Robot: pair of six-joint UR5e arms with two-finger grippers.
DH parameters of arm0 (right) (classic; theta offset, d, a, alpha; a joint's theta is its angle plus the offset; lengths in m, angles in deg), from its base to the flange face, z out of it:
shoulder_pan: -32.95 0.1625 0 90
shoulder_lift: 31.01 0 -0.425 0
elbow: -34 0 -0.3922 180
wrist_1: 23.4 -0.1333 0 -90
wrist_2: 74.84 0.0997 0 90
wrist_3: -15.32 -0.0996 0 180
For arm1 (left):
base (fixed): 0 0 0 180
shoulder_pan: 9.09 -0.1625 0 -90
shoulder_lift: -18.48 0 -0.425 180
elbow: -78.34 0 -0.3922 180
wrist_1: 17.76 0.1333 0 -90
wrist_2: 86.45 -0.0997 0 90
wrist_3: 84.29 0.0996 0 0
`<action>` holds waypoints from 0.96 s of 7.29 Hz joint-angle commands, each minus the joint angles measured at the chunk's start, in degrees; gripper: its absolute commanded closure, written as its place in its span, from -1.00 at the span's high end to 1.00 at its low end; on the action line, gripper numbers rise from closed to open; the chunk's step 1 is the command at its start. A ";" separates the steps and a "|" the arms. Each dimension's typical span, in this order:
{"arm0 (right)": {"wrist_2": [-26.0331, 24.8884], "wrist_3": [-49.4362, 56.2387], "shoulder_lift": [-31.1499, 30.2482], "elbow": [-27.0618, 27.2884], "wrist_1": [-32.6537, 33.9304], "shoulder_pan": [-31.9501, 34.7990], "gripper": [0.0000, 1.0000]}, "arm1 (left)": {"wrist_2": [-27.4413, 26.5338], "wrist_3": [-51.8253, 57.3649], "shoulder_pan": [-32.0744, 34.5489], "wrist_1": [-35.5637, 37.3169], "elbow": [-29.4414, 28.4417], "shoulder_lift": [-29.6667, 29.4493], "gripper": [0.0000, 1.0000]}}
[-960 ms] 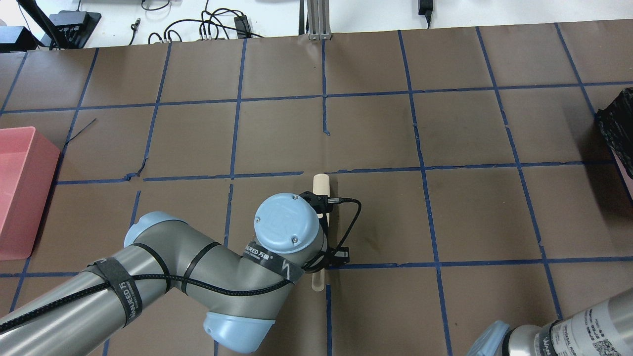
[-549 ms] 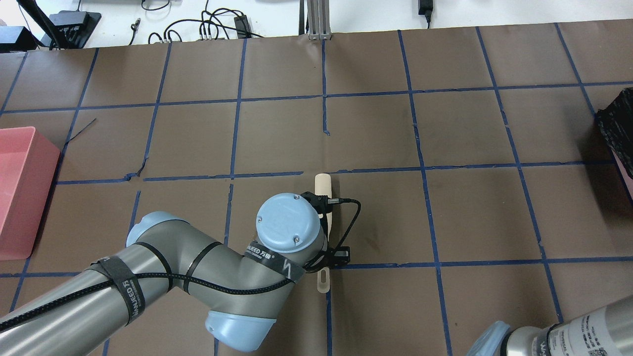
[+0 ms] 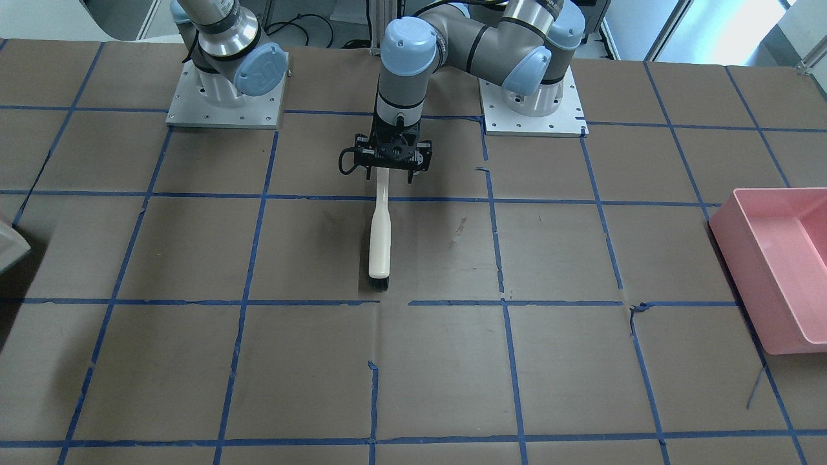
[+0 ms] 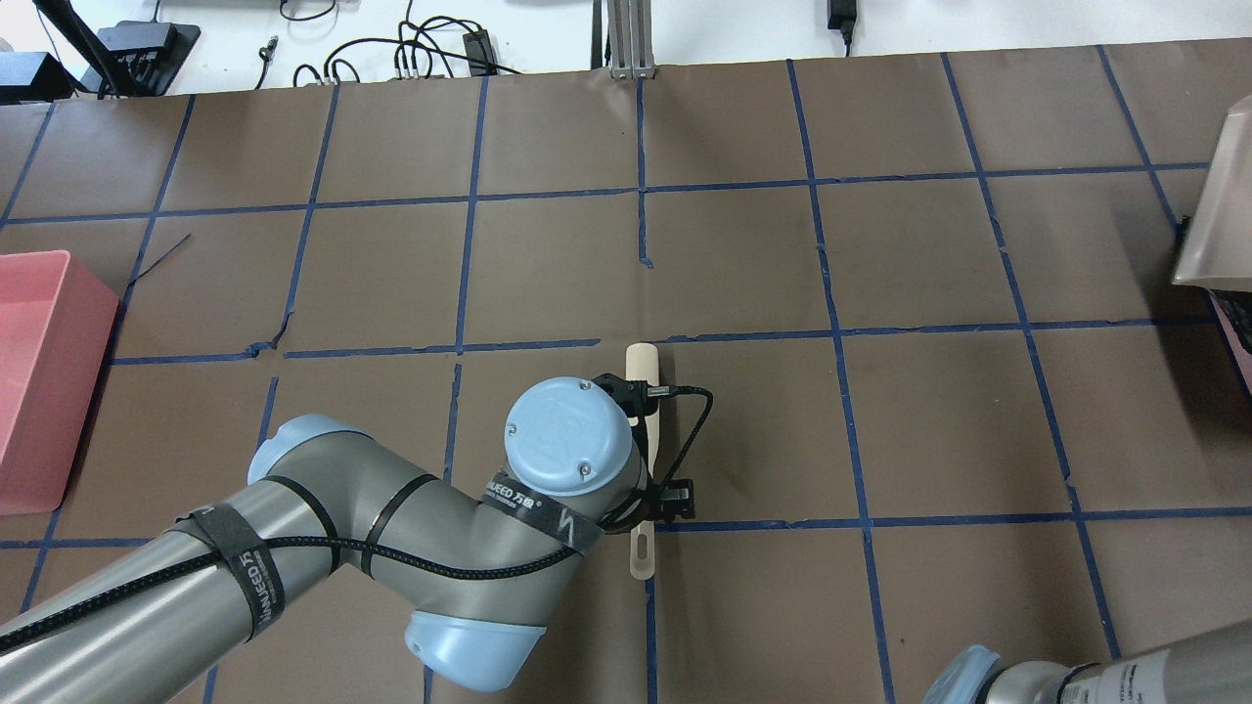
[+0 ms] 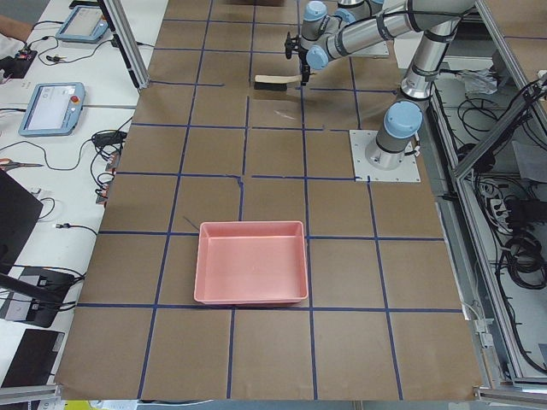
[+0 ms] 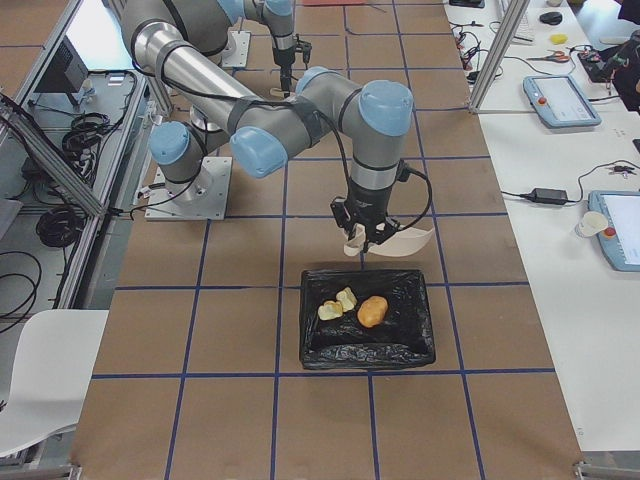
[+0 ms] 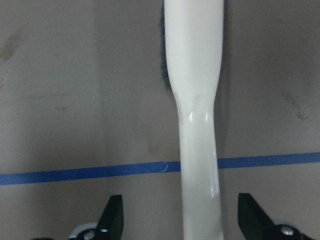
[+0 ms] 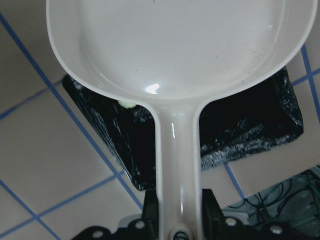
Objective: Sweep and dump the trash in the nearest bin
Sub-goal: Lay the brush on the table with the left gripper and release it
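The trash lies inside the black-lined bin (image 6: pixel 410 340): a tan lump (image 6: pixel 372 311) and two pale bread chunks (image 6: pixel 330 311). My right gripper (image 8: pixel 177 207) is shut on the handle of a white dustpan (image 8: pixel 170 45), which hangs tilted over the bin's near edge (image 6: pixel 395 238). The pan looks empty. At mid-table a white brush (image 3: pixel 380 239) lies flat on the paper. My left gripper (image 7: pixel 181 215) stands open over its handle, fingers wide on either side and not touching it. In the overhead view the dustpan (image 4: pixel 1213 215) hides the bin.
A large pink tub (image 4: pixel 39 372) stands at the table's left end, also seen in the front view (image 3: pixel 775 258). Brown paper with a blue tape grid covers the table. Cables and tablets lie beyond the far edge.
The dustpan has come into the overhead view at the right edge, covering the black liner seen before. The left wrist and the brush have shifted very slightly to the right.
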 commanded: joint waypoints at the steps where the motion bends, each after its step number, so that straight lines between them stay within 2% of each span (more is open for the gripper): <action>1: 3.50 -14.44 -1.86 7.17 0.46 7.53 -0.99 | -0.16 0.03 -0.74 -2.81 -4.22 1.18 0.92; 2: 3.60 -21.73 -1.86 7.80 0.47 11.30 -0.99 | -0.25 0.12 -1.17 -7.27 -7.91 1.53 0.94; 4: 5.17 -39.80 -1.86 7.64 0.99 18.08 -0.99 | -0.17 2.82 -7.29 -15.11 -14.94 1.62 0.97; 5: 7.80 -49.31 -1.86 7.63 0.99 20.63 -0.99 | -0.34 4.93 -10.81 -18.70 -18.37 1.88 0.97; 7: 13.50 -61.05 -2.39 7.98 1.17 27.04 -1.00 | -2.09 13.60 -18.89 -31.33 -26.19 4.51 0.98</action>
